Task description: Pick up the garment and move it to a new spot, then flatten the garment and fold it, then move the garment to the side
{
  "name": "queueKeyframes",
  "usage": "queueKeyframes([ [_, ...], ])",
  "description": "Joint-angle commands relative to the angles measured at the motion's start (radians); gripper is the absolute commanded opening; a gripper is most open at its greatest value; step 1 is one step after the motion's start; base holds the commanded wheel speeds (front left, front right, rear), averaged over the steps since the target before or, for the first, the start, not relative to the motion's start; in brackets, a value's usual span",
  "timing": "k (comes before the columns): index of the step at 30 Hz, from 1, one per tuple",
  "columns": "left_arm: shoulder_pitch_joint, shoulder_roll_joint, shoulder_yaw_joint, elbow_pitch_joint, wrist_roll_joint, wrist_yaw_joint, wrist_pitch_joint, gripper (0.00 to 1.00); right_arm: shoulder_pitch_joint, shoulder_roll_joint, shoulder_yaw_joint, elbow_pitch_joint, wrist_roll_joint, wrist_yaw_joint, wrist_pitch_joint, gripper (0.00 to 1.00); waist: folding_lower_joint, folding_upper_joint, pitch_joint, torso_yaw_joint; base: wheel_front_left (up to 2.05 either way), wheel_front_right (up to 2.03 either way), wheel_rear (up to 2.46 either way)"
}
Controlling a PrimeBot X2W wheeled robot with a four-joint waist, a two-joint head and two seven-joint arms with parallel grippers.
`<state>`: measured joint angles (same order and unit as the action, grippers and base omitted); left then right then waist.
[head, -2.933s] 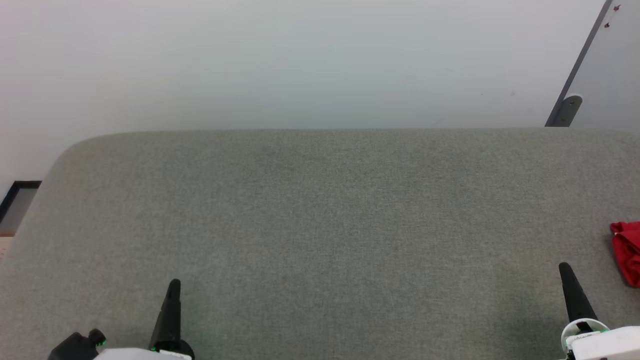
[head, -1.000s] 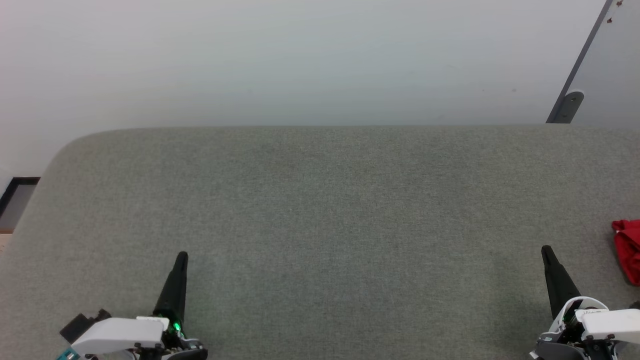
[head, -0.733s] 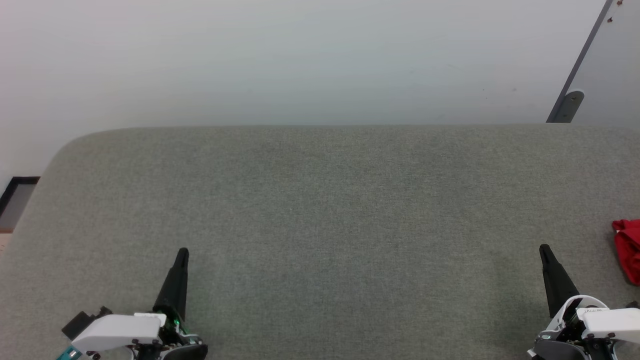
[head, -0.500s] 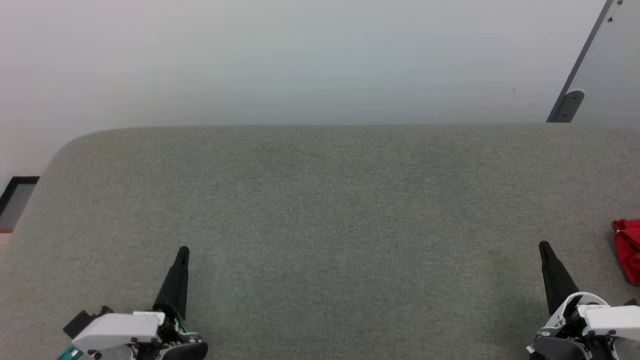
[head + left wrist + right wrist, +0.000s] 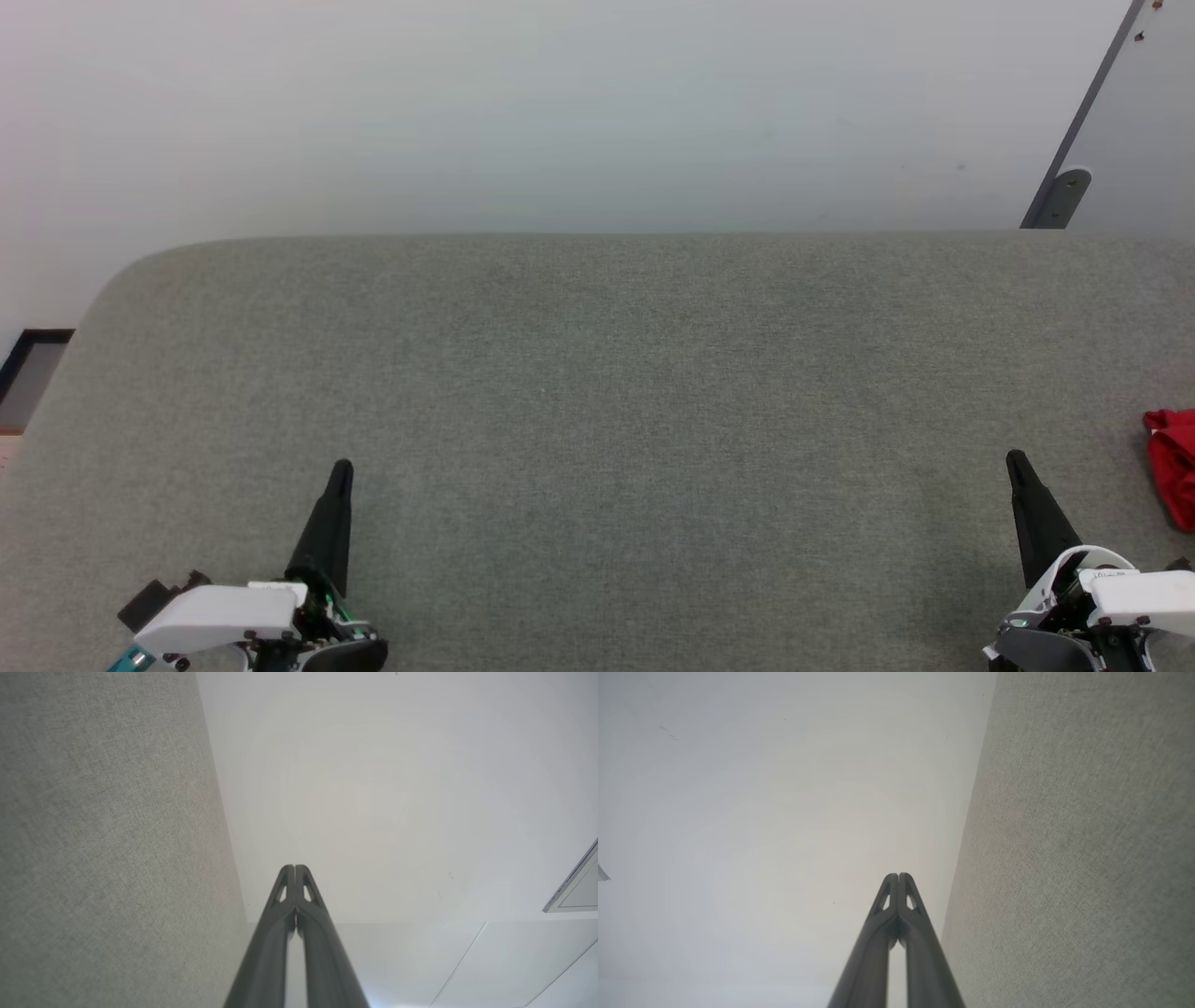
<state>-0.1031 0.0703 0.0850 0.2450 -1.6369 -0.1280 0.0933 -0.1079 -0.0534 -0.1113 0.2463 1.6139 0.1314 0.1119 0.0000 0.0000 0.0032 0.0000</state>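
Note:
A red piece of the garment [image 5: 1174, 467] lies at the right edge of the head view on the grey fabric surface [image 5: 616, 401]; most of it is cut off by the frame. My right gripper [image 5: 1015, 460] is shut at the lower right, a little left of the garment and apart from it. At the lower left, my left gripper [image 5: 342, 468] is shut and holds nothing. The left wrist view has my left gripper [image 5: 295, 868] with tips pressed together before a pale wall. In the right wrist view my right gripper [image 5: 899, 876] is likewise shut and empty.
The grey fabric surface has a rounded far-left corner [image 5: 140, 271] and ends at a pale wall [image 5: 560, 112]. A grey panel with a bracket [image 5: 1064, 198] leans at the upper right. A dark frame [image 5: 28, 364] shows at the far left on the floor.
Both grippers crept slightly forward up the head view earlier and now hold still. The garment has not moved.

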Motion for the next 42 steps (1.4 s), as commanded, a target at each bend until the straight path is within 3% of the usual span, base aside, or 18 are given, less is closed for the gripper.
queueKeyframes([
  [1,-0.009,-0.001,0.003,0.002,0.003,-0.005,0.001,0.0,-0.003,0.004,-0.001,0.0,0.002,-0.001,0.002,0.0,0.0,0.0,0.0,0.0,0.0,0.0,0.0],
  [42,-0.011,-0.009,0.014,0.002,0.013,-0.005,0.01,0.0,-0.003,0.005,-0.003,0.0,-0.001,-0.001,0.003,0.0,0.0,0.0,0.0,0.0,0.0,0.0,0.0],
])
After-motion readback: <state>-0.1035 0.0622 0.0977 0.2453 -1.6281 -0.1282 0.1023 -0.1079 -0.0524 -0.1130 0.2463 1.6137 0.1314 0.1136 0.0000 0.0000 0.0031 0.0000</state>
